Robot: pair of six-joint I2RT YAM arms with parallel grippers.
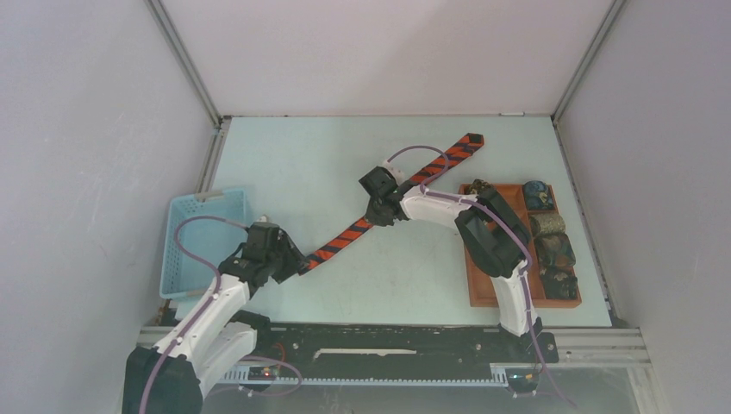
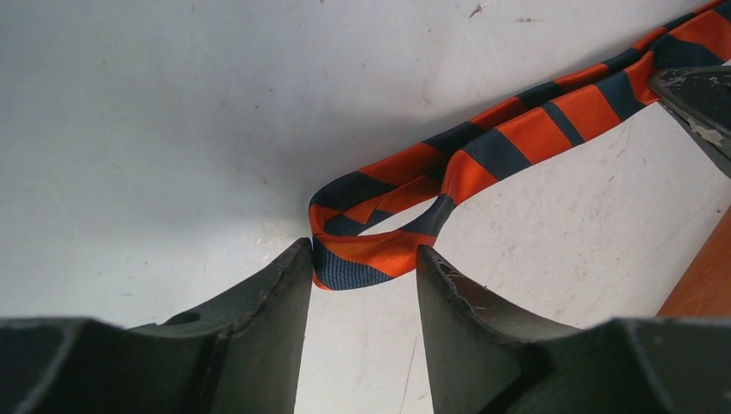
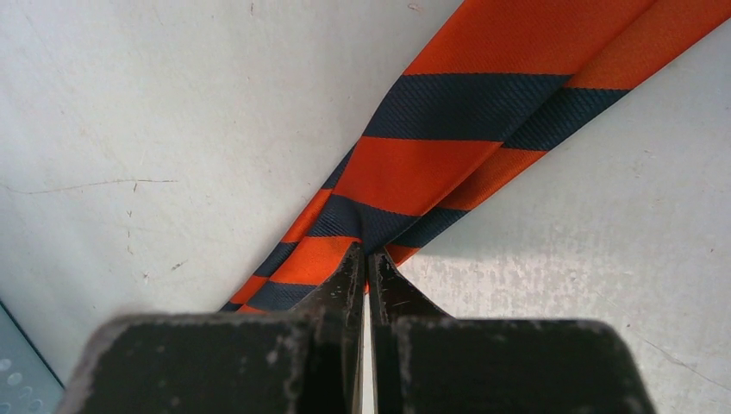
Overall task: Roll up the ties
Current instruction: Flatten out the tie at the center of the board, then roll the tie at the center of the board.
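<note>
Fold at risk of springing open.
Left gripper [image 2: 362,259] is straddling striped tie [image 1: 345,237] fold unclenched; right gripper [image 3: 366,259] is pinching mid-length, possibly tugging it flat.

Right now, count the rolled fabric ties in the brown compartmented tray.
4 in the tray's right column: dark blue farthest, olive, green patterned, dark nearest. Right arm may hide more.

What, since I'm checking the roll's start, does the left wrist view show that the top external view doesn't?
Left wrist only: the striped tie has its end folded back into a small loop, with the left gripper fingers either side of it. Top external only: the tie's whole length to its wide far end, the blue basket, and the rolled ties in the tray. Both: the striped tie on the table, left gripper at its near end.
</note>
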